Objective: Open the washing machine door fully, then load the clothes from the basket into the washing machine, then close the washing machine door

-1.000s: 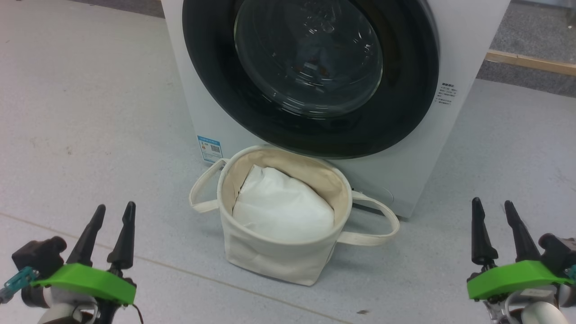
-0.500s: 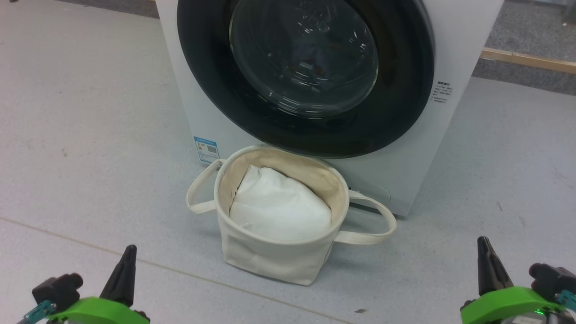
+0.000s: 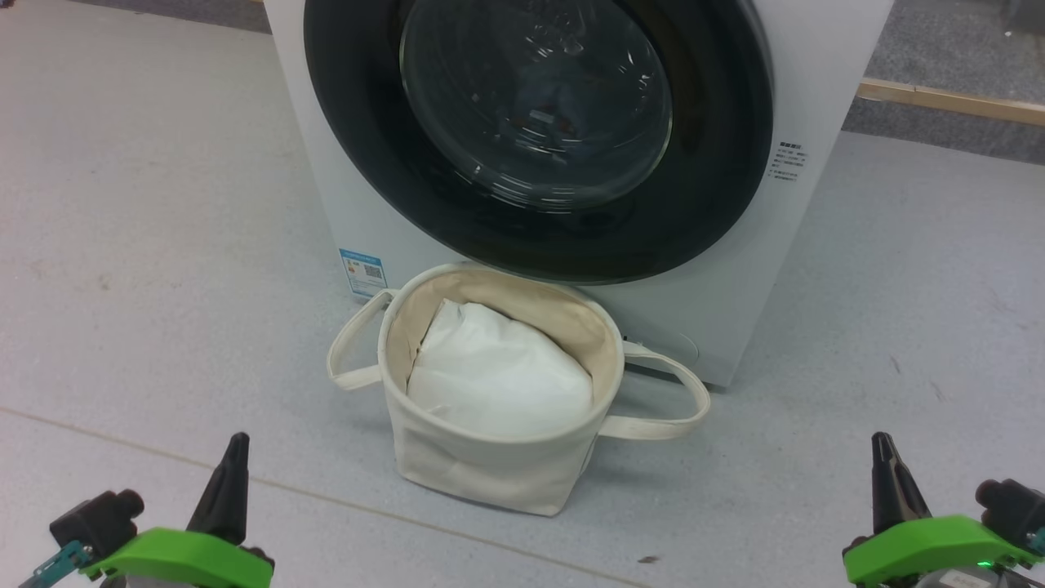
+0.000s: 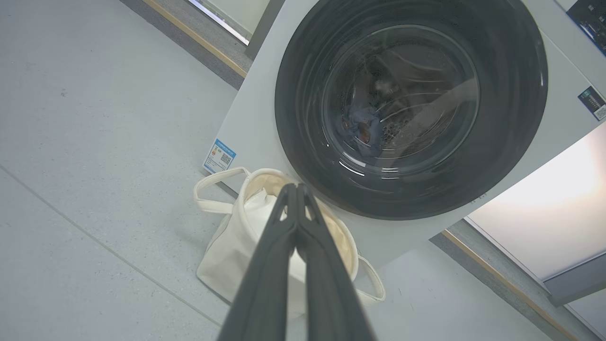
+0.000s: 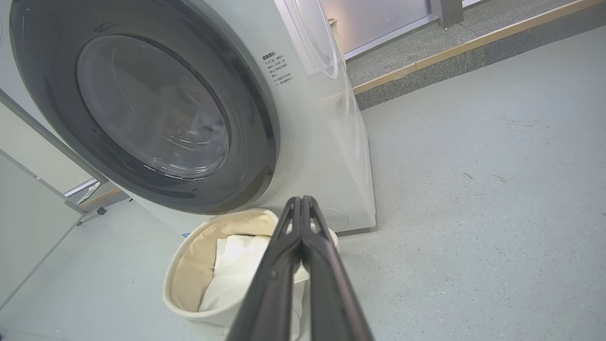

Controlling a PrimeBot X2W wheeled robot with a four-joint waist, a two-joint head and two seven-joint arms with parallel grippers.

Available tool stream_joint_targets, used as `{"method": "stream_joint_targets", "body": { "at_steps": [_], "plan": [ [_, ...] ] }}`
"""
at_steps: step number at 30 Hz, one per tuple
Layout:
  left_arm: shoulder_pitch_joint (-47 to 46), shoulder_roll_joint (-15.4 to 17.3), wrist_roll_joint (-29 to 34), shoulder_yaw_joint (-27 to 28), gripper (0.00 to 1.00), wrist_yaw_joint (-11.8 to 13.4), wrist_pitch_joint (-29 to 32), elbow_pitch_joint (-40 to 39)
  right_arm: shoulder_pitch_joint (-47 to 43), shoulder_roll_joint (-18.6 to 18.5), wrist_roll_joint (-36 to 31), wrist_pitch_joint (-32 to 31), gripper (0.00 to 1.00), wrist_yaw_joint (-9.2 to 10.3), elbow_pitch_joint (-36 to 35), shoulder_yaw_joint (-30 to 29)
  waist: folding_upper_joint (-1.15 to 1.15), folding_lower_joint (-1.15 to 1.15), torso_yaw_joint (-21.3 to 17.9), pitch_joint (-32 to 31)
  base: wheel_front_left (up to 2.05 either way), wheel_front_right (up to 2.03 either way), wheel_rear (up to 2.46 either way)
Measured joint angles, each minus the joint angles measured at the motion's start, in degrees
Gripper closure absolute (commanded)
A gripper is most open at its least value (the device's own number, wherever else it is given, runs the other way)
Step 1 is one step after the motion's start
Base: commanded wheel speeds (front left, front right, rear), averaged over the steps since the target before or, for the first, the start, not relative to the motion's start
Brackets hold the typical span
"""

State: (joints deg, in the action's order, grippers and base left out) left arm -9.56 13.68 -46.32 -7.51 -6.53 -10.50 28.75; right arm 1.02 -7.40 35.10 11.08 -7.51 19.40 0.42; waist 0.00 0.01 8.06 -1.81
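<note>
The white washing machine stands straight ahead with its round black-rimmed door shut flat against the front. On the glass, in the left wrist view, a light blue reflection with orange-brown shows. The cream canvas basket sits on the floor against the machine's front, holding white clothes. My left gripper is low at the left, fingertips pressed together, holding nothing. My right gripper is low at the right, also shut and holding nothing.
Grey floor spreads on both sides of the machine. A wooden strip edges a darker raised floor at the back right. A small blue sticker marks the machine's lower left. A pale panel stands left of the machine.
Both grippers dropped lower in the head view and their fingers went from apart to together. The head camera shifted slightly; machine and basket stayed put.
</note>
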Motion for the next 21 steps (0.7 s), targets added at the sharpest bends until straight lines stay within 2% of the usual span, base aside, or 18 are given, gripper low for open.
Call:
{"method": "stream_joint_targets", "body": {
  "at_steps": [21],
  "plan": [
    [0.41,-2.29,-9.43,2.68,1.0,0.56,3.42,-3.46,0.69,1.15,11.52,-3.65,1.0,0.01,-0.55,-1.71,0.0,0.0,-1.66,0.34,0.0,0.0,0.0]
  ]
}}
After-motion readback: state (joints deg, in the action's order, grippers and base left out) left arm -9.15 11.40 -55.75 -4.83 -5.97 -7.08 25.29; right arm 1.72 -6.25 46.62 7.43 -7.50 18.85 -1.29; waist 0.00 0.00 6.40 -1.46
